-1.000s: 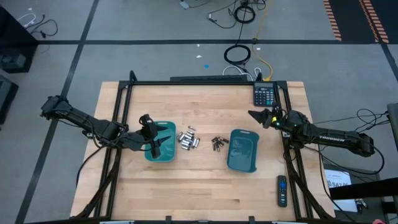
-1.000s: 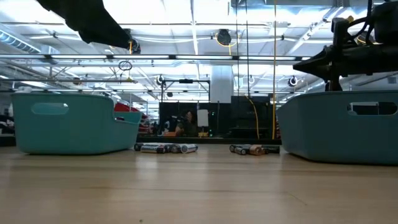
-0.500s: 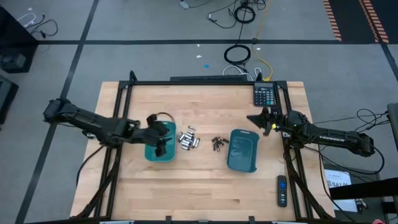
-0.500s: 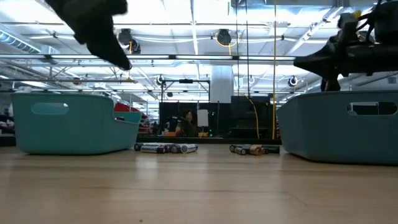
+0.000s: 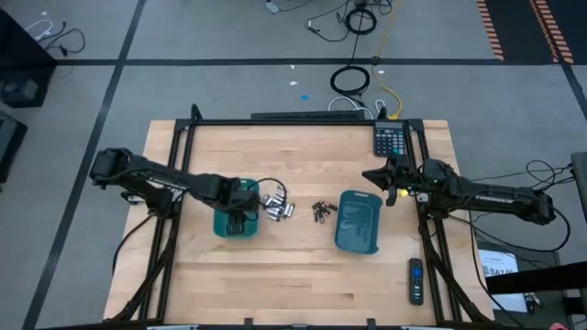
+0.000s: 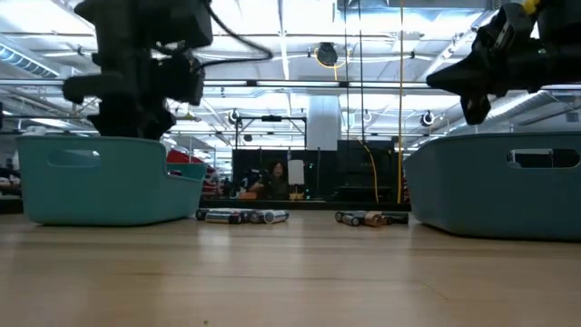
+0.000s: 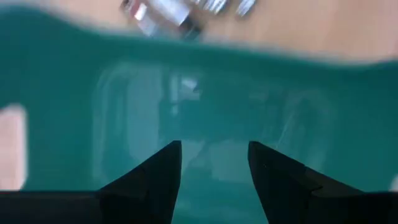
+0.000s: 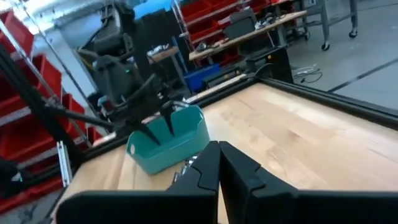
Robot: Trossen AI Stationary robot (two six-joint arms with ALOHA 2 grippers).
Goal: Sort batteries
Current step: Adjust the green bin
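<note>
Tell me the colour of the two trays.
Both trays are teal, clearest in the high view.

place: workshop/lab hall | cues: red parts bins [image 8: 18,134], workbenches [image 8: 249,31], taped concrete floor [image 5: 229,37]

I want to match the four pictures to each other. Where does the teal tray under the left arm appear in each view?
High view: the left teal tray sits left of centre, under the left end effector.
Low view: left side, the arm above it.
Left wrist view: it fills the picture, seen past open fingers.
Right wrist view: small, at middle left.
Shared landmark: the silvery batteries beside this tray.
</note>
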